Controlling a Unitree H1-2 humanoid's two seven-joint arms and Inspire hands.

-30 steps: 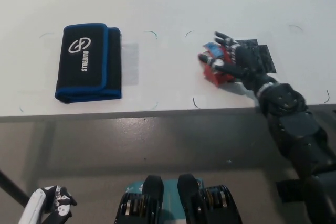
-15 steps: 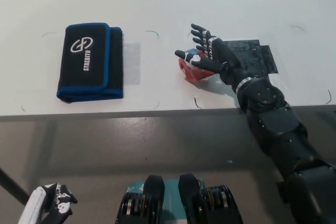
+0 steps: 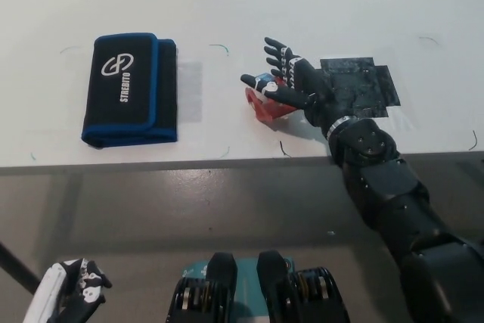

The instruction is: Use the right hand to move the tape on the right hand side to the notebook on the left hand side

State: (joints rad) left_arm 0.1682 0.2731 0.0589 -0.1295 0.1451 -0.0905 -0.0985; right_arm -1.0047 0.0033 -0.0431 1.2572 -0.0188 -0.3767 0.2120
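The black right hand [image 3: 291,85] has slid leftward across the table [image 3: 318,5], bringing the one red tape [image 3: 263,104] with it. Fingers spread open beside it. One black-and-blue notebook [image 3: 128,88] lies well left. White left hand [image 3: 72,293] rests low, fingers curled shut.

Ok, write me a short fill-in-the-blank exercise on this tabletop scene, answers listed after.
1. The black right hand pushes a tape coloured ____.
2. The black notebook has an edge trim coloured ____.
3. The tape lies to the ____ of the notebook in the picture.
4. The white left hand rests at the picture's lower ____ corner, below the table.

Missing words: red; blue; right; left
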